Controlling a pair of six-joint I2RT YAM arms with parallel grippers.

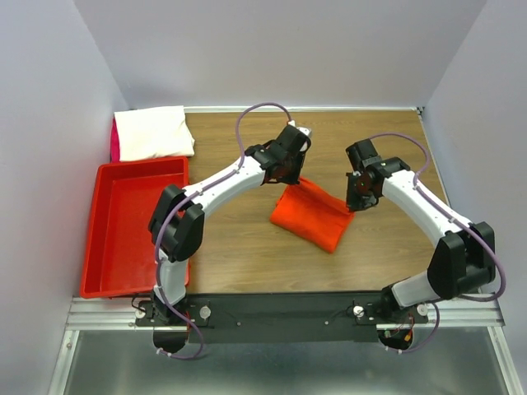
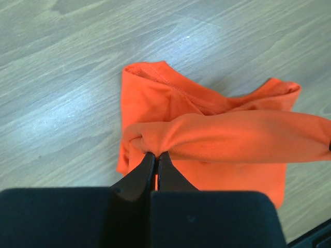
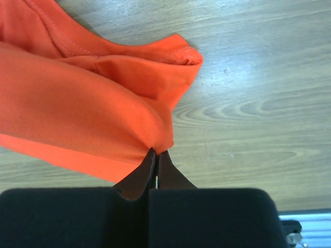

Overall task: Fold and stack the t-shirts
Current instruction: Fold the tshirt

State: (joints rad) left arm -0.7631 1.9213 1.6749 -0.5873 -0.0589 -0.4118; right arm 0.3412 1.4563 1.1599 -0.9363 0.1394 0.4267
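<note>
Center of the frame: left gripper (image 2: 156,156) and right gripper (image 3: 156,153) each clamp tightly onto opposite ends of the orange t-shirt (image 1: 317,218).

The left arm (image 1: 218,177) is reaching forward and in toward the middle, its elbow bending out to the left and its wrist tilting downward. The right arm (image 1: 416,202) is arching forward and inward from the other side, wrist pointing down. The left gripper (image 2: 156,153) is pinching a fold of the orange t-shirt (image 2: 227,137), jaws pressing together. The right gripper (image 3: 156,151) is pinching another edge of it likewise. The two grippers are hanging near each other, not touching.
</note>
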